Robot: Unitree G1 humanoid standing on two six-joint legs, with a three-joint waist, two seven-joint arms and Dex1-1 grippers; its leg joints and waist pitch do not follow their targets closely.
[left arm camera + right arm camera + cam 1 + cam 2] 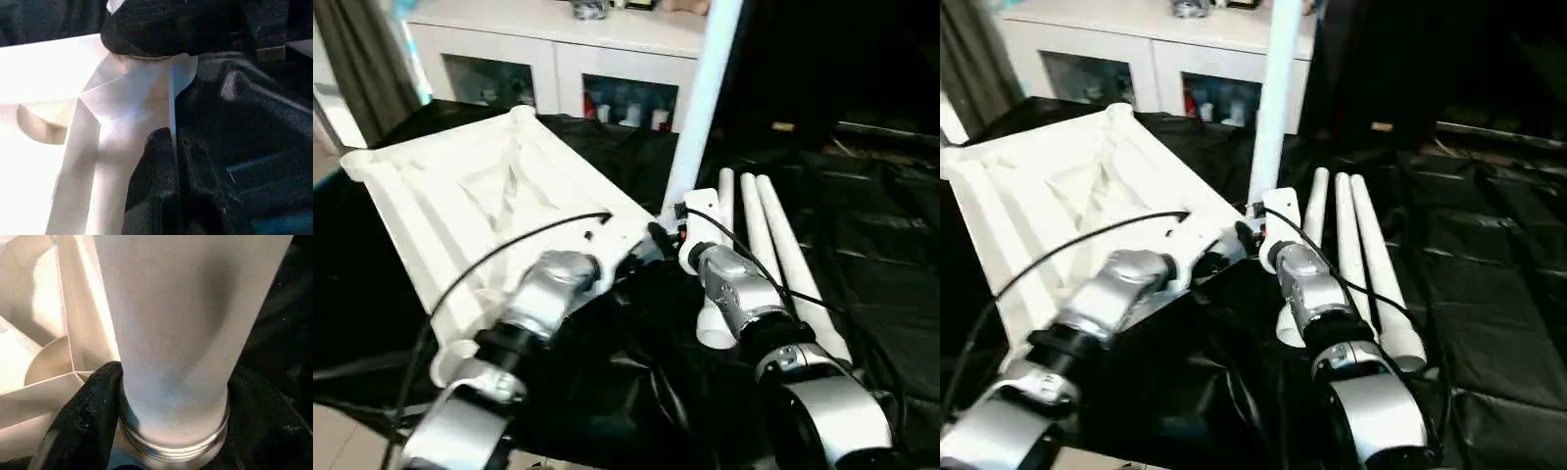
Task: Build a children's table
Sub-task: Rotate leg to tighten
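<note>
The white tabletop (460,196) lies upside down on the black sheeting, ribbed underside up. My left gripper (631,257) is shut on a thin wall at its near right corner; the left wrist view has the black fingers (156,166) pinching that wall (171,98). One white leg (700,108) stands upright at the same corner. My right gripper (674,227) is shut on it just above its threaded end (171,440), with a finger (90,406) on each side. Three more legs (773,245) lie side by side to the right.
Black sheeting (881,245) covers the big table and is creased to the right. A white cabinet (568,59) with glass doors stands behind. A black cable (499,250) arcs over my left forearm. The table's near left edge drops to the floor (342,431).
</note>
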